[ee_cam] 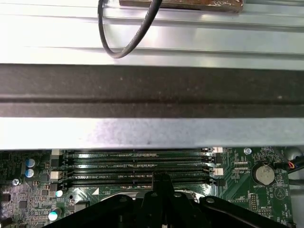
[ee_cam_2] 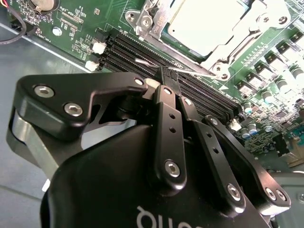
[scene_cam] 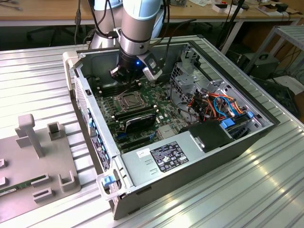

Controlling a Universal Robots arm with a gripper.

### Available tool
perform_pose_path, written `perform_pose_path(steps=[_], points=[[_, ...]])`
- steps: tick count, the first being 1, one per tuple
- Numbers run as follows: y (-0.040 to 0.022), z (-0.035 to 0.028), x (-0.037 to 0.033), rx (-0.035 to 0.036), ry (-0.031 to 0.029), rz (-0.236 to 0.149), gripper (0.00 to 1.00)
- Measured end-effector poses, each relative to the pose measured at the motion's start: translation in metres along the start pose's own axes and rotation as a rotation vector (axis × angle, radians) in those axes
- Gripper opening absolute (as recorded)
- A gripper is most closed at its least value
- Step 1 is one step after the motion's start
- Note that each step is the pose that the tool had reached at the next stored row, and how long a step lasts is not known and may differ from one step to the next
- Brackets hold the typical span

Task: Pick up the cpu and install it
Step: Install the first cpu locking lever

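The cpu (ee_cam_2: 204, 21) lies with its dull silver top up in the socket on the green motherboard (ee_cam_2: 266, 61), and a metal frame (ee_cam_2: 154, 16) surrounds it. In the exterior view the cpu (scene_cam: 127, 99) sits mid-board inside the open computer case (scene_cam: 190, 166). My gripper (ee_cam_2: 168, 78) is shut, its black fingers (ee_cam_2: 166, 109) pressed together with nothing seen between them. The tips hover over the empty memory slots (ee_cam: 137, 166) just beside the socket, close to a thin metal lever (ee_cam_2: 202, 73). In the exterior view my gripper (scene_cam: 125, 80) hangs just behind the socket.
Black memory slots lie beside the socket. A power supply (scene_cam: 166, 156), bundled cables (scene_cam: 213, 107) and a drive cage (scene_cam: 190, 71) crowd the case on the exterior view's right. A grey fixture (scene_cam: 38, 156) holds a green memory stick (scene_cam: 14, 187) at the left.
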State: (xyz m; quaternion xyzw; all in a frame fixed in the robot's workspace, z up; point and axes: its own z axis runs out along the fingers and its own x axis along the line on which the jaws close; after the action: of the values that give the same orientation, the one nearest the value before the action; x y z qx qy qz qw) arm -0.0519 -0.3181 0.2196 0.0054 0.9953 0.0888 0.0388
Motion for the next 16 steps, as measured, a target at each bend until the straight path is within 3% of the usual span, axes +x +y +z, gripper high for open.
perform_pose_path(steps=[16], points=[[-0.0009, 0.0068, 0.0006, 0.0002, -0.0028, 0.0, 0.11]])
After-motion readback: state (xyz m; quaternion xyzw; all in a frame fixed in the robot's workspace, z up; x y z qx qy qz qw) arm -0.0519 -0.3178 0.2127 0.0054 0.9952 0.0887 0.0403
